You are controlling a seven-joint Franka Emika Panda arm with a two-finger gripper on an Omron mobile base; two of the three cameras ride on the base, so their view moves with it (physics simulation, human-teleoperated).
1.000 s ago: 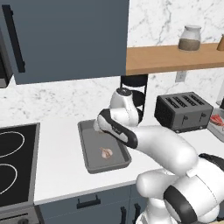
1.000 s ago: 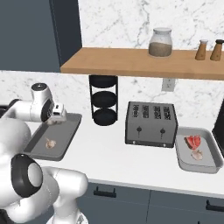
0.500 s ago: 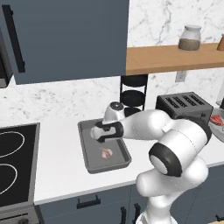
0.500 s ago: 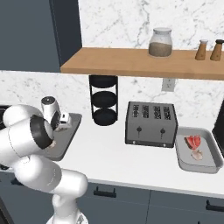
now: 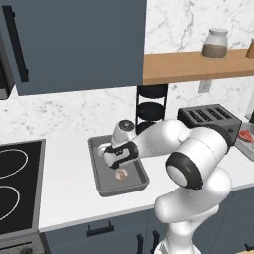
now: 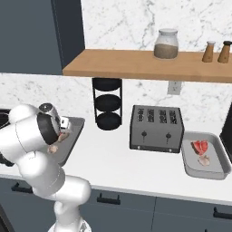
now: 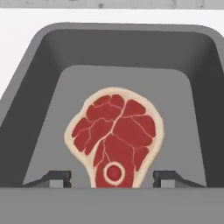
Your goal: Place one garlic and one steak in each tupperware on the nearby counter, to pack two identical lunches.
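A red steak (image 7: 114, 138) with a cream fat rim lies flat on the floor of the left grey tupperware (image 7: 52, 52). My gripper (image 7: 113, 177) hangs low over it, open, with a dark fingertip on each side of the steak's narrow end and clear of it. From the left base view, the gripper (image 5: 113, 159) is inside that tupperware (image 5: 101, 186), beside a pinkish garlic (image 5: 120, 174). On the right side of the counter (image 6: 113, 167), a second tupperware (image 6: 188, 165) holds a steak (image 6: 200, 147) and a garlic (image 6: 204, 160).
A dark toaster (image 6: 156, 127) stands between the two tupperwares, with a black tiered stand (image 6: 108, 106) to its left. A wooden shelf (image 6: 136, 63) with a jar hangs above. A black stovetop (image 5: 15, 183) lies left of the near tupperware.
The arm swung down and left into the left tupperware. The jaws went from shut to open, and the steak now lies on the tupperware floor.
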